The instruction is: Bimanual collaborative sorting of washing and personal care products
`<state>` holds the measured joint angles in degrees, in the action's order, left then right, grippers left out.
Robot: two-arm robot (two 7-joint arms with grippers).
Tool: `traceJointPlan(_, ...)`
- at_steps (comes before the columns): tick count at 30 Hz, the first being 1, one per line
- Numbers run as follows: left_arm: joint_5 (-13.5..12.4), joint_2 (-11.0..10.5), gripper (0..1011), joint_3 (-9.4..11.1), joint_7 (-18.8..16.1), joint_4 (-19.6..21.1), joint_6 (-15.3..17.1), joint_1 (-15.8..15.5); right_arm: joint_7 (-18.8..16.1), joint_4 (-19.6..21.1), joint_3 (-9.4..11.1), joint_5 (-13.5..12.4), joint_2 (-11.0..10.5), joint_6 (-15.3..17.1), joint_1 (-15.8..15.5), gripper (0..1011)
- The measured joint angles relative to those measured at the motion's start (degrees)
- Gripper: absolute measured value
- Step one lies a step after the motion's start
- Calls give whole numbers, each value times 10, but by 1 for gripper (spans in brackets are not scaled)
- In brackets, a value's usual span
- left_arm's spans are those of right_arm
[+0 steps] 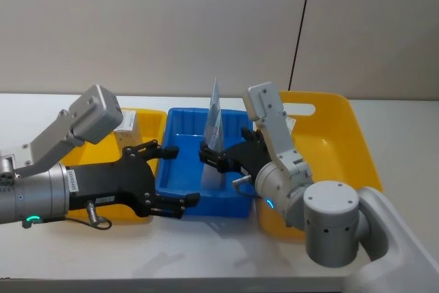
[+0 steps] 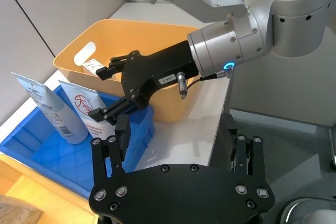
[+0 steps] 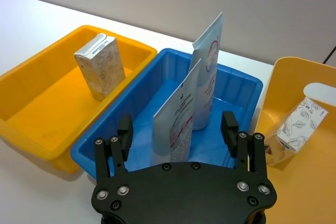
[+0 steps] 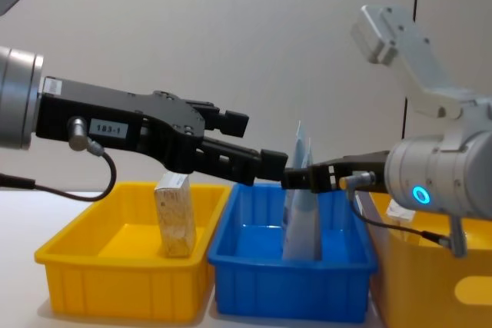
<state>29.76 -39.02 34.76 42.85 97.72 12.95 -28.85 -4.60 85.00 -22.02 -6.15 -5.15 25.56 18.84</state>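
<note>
While standing upright in the blue bin point(image 3: 157, 77), two pale pouches point(image 3: 181, 114) directly ahead of splayed, empty right gripper point(image 3: 177, 132); left gripper point(image 1: 164, 176) likewise spread. Probably light, floppy, slick; best pinched mid-body.

Head camera looks down on the blue bin point(image 1: 199, 169); chest camera views it level from the side, close; both wrist cameras peer past their own claws at that same bin.
</note>
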Motion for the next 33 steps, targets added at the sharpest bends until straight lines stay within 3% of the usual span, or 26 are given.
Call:
traceJointPlan(18, 0, 0, 1001, 0, 0, 0, 0, 0, 4, -46, -9, 19, 20, -13, 23, 1000)
traceJointPlan(26, 0, 0, 1002, 0, 0, 0, 0, 0, 4, -53, -10, 23, 23, -16, 27, 832)
traceJointPlan(33, 0, 0, 1001, 0, 0, 0, 0, 0, 4, -57, -11, 24, 25, -17, 30, 614)
